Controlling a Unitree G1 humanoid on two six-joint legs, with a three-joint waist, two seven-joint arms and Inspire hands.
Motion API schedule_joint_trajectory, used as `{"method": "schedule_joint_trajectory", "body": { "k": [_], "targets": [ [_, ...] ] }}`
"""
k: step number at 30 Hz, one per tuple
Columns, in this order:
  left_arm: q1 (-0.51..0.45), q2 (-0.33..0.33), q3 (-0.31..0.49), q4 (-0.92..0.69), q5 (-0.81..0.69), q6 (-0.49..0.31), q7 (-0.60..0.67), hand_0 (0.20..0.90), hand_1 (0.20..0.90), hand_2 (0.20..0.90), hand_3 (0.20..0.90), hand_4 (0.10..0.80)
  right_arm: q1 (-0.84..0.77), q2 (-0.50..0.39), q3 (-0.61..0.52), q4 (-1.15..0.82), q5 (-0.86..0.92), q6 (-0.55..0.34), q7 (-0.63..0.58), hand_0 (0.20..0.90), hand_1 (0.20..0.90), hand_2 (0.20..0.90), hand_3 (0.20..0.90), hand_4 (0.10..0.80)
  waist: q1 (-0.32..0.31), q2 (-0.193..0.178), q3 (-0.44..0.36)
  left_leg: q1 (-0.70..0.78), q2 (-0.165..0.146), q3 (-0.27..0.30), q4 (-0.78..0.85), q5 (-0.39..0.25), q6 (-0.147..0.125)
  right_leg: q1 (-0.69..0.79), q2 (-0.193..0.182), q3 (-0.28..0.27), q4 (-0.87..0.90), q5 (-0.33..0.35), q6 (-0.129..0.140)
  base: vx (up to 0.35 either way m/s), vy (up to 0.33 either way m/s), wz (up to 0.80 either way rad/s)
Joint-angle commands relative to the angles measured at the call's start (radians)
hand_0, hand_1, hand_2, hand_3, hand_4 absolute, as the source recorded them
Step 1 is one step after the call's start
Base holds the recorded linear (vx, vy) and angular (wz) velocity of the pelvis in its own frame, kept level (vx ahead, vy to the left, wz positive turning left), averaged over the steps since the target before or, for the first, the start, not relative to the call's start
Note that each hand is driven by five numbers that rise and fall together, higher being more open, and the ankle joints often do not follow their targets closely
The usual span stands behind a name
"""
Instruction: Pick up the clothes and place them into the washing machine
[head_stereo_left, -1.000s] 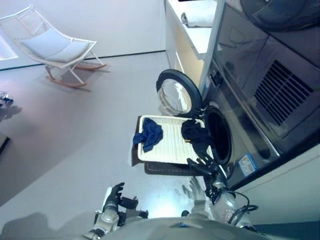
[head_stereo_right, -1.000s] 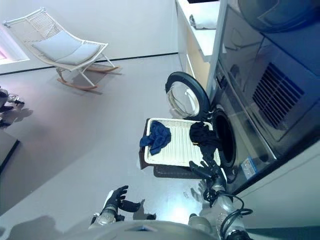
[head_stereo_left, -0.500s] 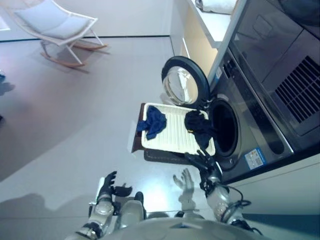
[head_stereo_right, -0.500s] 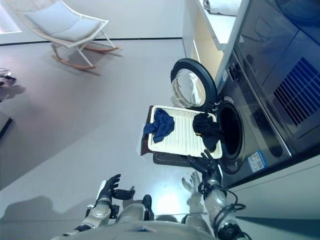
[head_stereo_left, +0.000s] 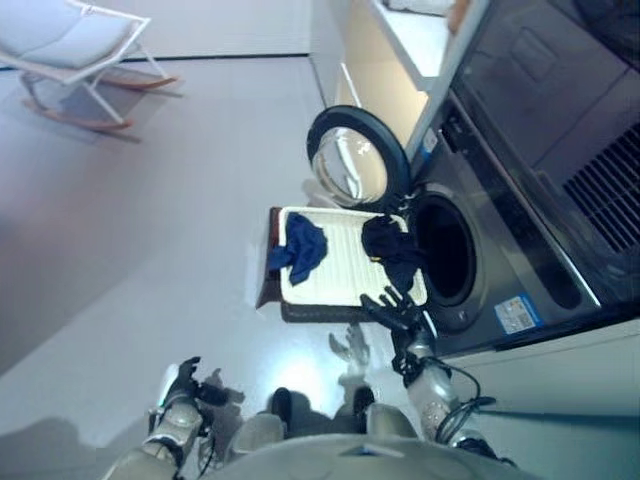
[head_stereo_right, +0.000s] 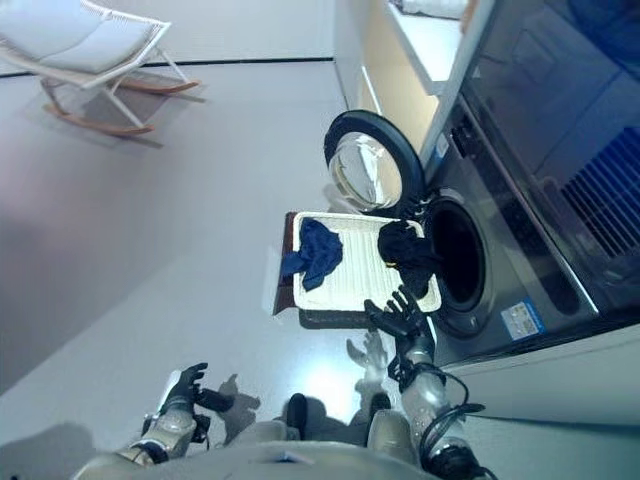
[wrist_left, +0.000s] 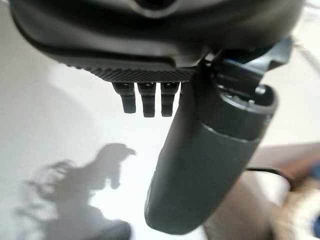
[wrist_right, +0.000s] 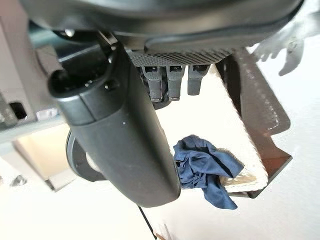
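Note:
A shallow white wicker basket rests on a dark brown box in front of the washing machine's open drum. A blue cloth lies at the basket's left end. A black cloth lies at its right end, by the drum's mouth. My right hand is open with its fingers spread, at the basket's near edge below the black cloth. In the right wrist view the blue cloth and the basket show past its fingers. My left hand is open and empty, low over the floor.
The machine's round door stands open beyond the basket's far edge. A white counter runs along the machine's far side. A white rocking chair stands far off at the left, across open grey floor.
The whole picture has shifted with the camera. My right hand stays open by the basket's near edge. My left hand has dropped lower and further left. The clothes have not moved.

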Motion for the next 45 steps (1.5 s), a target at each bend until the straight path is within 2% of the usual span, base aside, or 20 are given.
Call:
{"method": "schedule_joint_trajectory", "body": {
  "k": [1,4,6,10,11,12,14,15,16,18,19,20,25,29,32,34,38,41,45],
  "targets": [
    [-0.032,0.017,0.0,-0.021,-0.009,-0.048,0.01,0.9,0.9,0.9,0.9,0.8,-0.036,-0.052,-0.023,-0.113,-0.07,-0.039,0.019,0.9,0.9,0.9,0.9,0.8,-0.001,-0.006,-0.018,-0.02,-0.017,-0.039,0.033,-0.042,-0.057,0.074,0.033,0.071,-0.055,0.181,0.005,0.209,-0.063,0.65],
    [0.049,0.001,0.063,-0.028,-0.04,-0.052,0.007,0.9,0.9,0.9,0.9,0.8,-0.037,-0.082,-0.012,-0.09,-0.167,-0.018,0.026,0.9,0.9,0.9,0.9,0.8,0.014,-0.001,-0.027,0.006,-0.023,-0.038,0.063,-0.073,-0.06,0.103,0.029,0.039,-0.059,0.175,0.001,0.236,-0.087,0.72],
    [0.062,-0.015,0.107,-0.019,-0.077,-0.051,-0.002,0.9,0.9,0.9,0.9,0.8,-0.05,-0.109,-0.004,-0.05,-0.259,-0.001,0.015,0.9,0.9,0.9,0.9,0.8,0.02,-0.003,-0.042,0.015,-0.025,-0.043,0.085,-0.092,-0.065,0.133,0.029,0.018,-0.07,0.156,-0.006,0.231,-0.114,0.09],
    [0.072,-0.018,0.186,-0.078,-0.18,-0.082,0.012,0.9,0.9,0.9,0.9,0.8,-0.128,-0.137,0.037,0.03,-0.382,0.015,-0.018,0.9,0.9,0.9,0.9,0.8,0.047,-0.006,-0.035,-0.007,-0.019,-0.082,0.125,-0.077,-0.079,0.157,0.038,-0.002,-0.068,0.12,-0.027,0.083,-0.118,0.33],
    [0.053,-0.018,0.202,-0.111,-0.239,-0.1,0.02,0.9,0.9,0.9,0.9,0.8,-0.159,-0.144,0.048,0.059,-0.404,0.014,-0.035,0.9,0.9,0.9,0.9,0.8,0.059,-0.009,-0.017,-0.048,-0.016,-0.092,0.152,-0.045,-0.093,0.154,0.032,-0.014,-0.067,0.12,-0.03,-0.074,-0.079,0.3],
    [0.03,-0.016,0.201,-0.118,-0.249,-0.098,0.013,0.9,0.9,0.9,0.9,0.8,-0.192,-0.146,0.058,0.096,-0.422,0.022,-0.046,0.9,0.9,0.9,0.9,0.8,0.065,-0.013,-0.005,-0.084,-0.026,-0.114,0.175,-0.044,-0.1,0.145,0.024,-0.02,-0.064,0.12,-0.028,-0.066,-0.041,0.37],
    [0.025,-0.015,0.219,-0.141,-0.281,-0.112,0.014,0.9,0.9,0.9,0.9,0.8,-0.244,-0.15,0.076,0.154,-0.492,0.038,-0.069,0.9,0.9,0.9,0.9,0.8,0.069,-0.02,-0.014,-0.11,0.012,-0.11,0.149,-0.043,-0.111,0.14,0.01,-0.025,-0.071,0.113,-0.019,0.072,0.005,0.44],
    [0.03,-0.012,0.221,-0.158,-0.282,-0.114,0.013,0.9,0.9,0.9,0.9,0.8,-0.273,-0.16,0.091,0.177,-0.514,0.045,-0.073,0.9,0.9,0.9,0.9,0.8,0.076,-0.015,-0.019,-0.117,0.044,-0.107,0.105,-0.025,-0.113,0.142,0.013,-0.021,-0.076,0.107,-0.016,0.162,0.011,0.3],
    [0.029,-0.035,0.202,-0.091,-0.236,-0.124,0.008,0.9,0.9,0.9,0.9,0.8,-0.297,-0.14,0.09,0.242,-0.52,0.039,-0.085,0.9,0.9,0.9,0.9,0.8,0.087,-0.01,-0.025,-0.132,0.064,-0.097,0.05,0.018,-0.113,0.152,0.022,-0.025,-0.085,0.105,-0.016,0.179,-0.014,0.1],
    [0.04,-0.023,0.212,0.069,-0.207,-0.102,-0.007,0.9,0.9,0.9,0.9,0.8,-0.293,-0.121,0.094,0.234,-0.536,0.012,-0.089,0.9,0.9,0.9,0.9,0.8,0.108,-0.013,-0.025,-0.144,0.062,-0.042,-0.028,0.072,-0.118,0.199,0.034,-0.048,-0.109,0.097,-0.016,0.223,-0.053,-0.01],
    [0.051,-0.008,0.229,0.097,-0.199,-0.095,-0.015,0.9,0.9,0.9,0.9,0.8,-0.281,-0.114,0.101,0.225,-0.544,0.018,-0.088,0.9,0.9,0.9,0.9,0.8,0.125,-0.022,-0.034,-0.13,0.05,-0.054,-0.026,0.053,-0.112,0.219,0.034,-0.048,-0.114,0.079,-0.013,0.254,-0.024,0.06],
    [0.065,0.007,0.226,0.095,-0.179,-0.097,-0.014,0.9,0.9,0.9,0.9,0.8,-0.28,-0.112,0.097,0.218,-0.555,0.013,-0.097,0.9,0.9,0.9,0.9,0.8,0.127,-0.026,-0.035,-0.137,0.053,-0.033,0.007,0.054,-0.113,0.235,0.028,-0.057,-0.115,0.074,-0.013,0.256,0.035,-0.05],
    [0.152,0.048,0.215,0.025,-0.126,-0.114,-0.053,0.9,0.9,0.9,0.9,0.8,-0.338,-0.137,0.099,0.259,-0.647,0.025,-0.101,0.9,0.9,0.9,0.9,0.8,0.173,-0.011,-0.042,-0.139,0.021,-0.025,0.039,0.017,-0.084,0.248,-0.005,-0.047,-0.124,0.078,0.006,0.177,0.104,-0.06],
    [0.079,0.061,0.163,-0.016,-0.141,-0.11,-0.057,0.9,0.9,0.9,0.9,0.8,-0.488,-0.138,0.131,0.344,-0.656,0.039,-0.134,0.9,0.9,0.9,0.9,0.8,0.179,0.006,-0.005,-0.198,0.013,-0.005,0.04,0.019,-0.076,0.171,-0.028,-0.037,-0.128,0.108,0.014,-0.083,0.109,-0.07],
    [0.044,0.067,0.117,-0.148,-0.19,-0.153,-0.013,0.9,0.9,0.9,0.9,0.8,-0.739,-0.15,0.184,0.473,-0.653,0.054,-0.191,0.9,0.9,0.9,0.9,0.8,0.213,0.026,0.082,-0.299,0.028,0.021,0.029,0.059,-0.085,0.022,-0.017,-0.058,-0.104,0.16,0.008,-0.352,0.043,-0.04],
    [0.055,0.066,0.105,-0.213,-0.191,-0.161,-0.008,0.9,0.9,0.9,0.9,0.8,-0.813,-0.177,0.194,0.558,-0.659,0.065,-0.216,0.9,0.9,0.9,0.9,0.8,0.222,0.022,0.094,-0.33,0.021,0.014,0.029,0.072,-0.089,0.023,-0.008,-0.056,-0.106,0.156,0.004,-0.023,0.0,-0.13],
    [0.032,0.066,0.069,-0.27,-0.184,-0.169,0.027,0.9,0.9,0.9,0.9,0.8,-1.04,-0.249,0.22,0.738,-0.677,0.091,-0.29,0.9,0.9,0.9,0.9,0.8,0.251,0.043,0.16,-0.39,0.016,-0.01,0.027,0.1,-0.096,-0.037,-0.007,-0.07,-0.094,0.164,-0.001,-0.069,0.012,0.23],
    [0.01,0.067,0.043,-0.308,-0.181,-0.172,0.045,0.9,0.9,0.9,0.9,0.8,-1.137,-0.294,0.219,0.806,-0.661,0.099,-0.32,0.9,0.9,0.9,0.9,0.8,0.265,0.056,0.2,-0.433,0.012,-0.024,0.031,0.116,-0.105,-0.072,-0.004,-0.091,-0.083,0.163,-0.004,-0.049,-0.01,0.38],
    [-0.029,0.06,0.014,-0.323,-0.18,-0.168,0.065,0.9,0.9,0.9,0.9,0.8,-1.23,-0.342,0.238,0.851,-0.649,0.105,-0.32,0.9,0.9,0.9,0.9,0.8,0.268,0.072,0.242,-0.498,-0.005,-0.035,0.056,0.118,-0.109,-0.125,0.0,-0.092,-0.061,0.158,-0.009,-0.053,0.019,0.22]
  ]
}}
